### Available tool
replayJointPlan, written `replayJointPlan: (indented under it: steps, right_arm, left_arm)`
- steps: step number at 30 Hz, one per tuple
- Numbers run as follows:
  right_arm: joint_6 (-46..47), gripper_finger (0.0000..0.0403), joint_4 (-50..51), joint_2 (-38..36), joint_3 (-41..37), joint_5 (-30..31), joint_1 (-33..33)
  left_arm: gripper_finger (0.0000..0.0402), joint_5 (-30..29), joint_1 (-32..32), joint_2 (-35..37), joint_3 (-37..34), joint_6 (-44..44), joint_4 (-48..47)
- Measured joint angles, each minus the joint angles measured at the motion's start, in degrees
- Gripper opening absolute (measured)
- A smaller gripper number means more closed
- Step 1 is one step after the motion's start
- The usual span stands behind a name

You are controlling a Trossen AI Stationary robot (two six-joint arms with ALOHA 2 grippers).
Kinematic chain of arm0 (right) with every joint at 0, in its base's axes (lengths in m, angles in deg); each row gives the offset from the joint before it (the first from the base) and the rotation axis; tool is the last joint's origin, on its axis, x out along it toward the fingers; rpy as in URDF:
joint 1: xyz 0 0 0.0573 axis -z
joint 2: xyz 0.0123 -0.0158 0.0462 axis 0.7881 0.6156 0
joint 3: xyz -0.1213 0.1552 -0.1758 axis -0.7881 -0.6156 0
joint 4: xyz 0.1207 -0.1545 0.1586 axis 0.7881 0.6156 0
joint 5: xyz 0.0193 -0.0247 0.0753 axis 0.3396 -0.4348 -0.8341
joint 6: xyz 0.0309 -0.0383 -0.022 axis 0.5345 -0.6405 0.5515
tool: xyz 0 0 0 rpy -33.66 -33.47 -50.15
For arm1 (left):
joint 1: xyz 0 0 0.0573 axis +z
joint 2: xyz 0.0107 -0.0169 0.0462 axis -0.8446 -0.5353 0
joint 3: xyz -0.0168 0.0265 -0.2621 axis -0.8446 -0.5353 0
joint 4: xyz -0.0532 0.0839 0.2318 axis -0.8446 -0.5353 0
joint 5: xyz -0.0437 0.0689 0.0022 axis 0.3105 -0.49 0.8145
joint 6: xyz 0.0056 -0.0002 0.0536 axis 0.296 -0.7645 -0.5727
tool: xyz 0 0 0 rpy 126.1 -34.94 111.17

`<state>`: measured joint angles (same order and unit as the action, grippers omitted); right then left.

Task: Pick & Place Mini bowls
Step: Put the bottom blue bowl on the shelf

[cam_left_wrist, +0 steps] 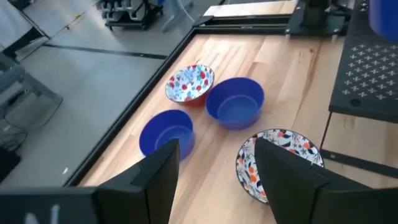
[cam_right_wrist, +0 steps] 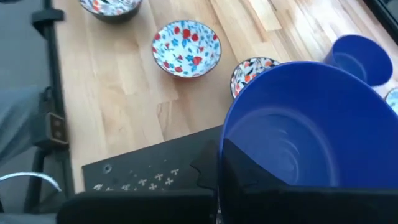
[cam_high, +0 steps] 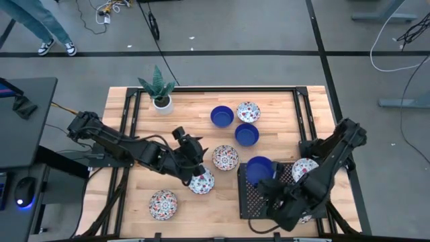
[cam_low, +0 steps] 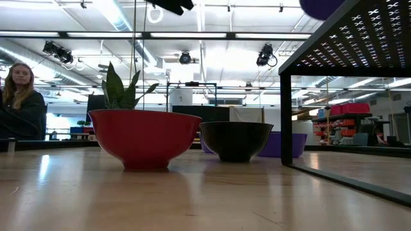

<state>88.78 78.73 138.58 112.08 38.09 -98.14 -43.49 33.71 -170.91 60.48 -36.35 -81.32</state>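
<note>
Blue bowl [cam_high: 259, 169] is held by the right gripper [cam_high: 269, 183], closed on its rim above the black perforated rack [cam_high: 250, 202]. The left gripper [cam_high: 195, 168] hangs with fingers apart over the tabletop [cam_high: 134, 181], just beside a floral bowl [cam_high: 225, 157]. 2 more blue bowls [cam_high: 222, 115] stand farther back.

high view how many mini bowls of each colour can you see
Glossy cobalt blue round bowls: 3
White round bowls with red-and-blue floral pattern: 5
Total: 8 in plain sight; the right arm may hide more.
</note>
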Motion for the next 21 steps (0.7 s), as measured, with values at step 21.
replayJointPlan:
  steps: [21]
  right_arm:
    - [5.75,0.0000,-0.59,5.28,-6.24,-2.59,2.42]
  left_arm:
    - [0.0215,1.95,-1.09,-0.11,-24.84,8.34,33.58]
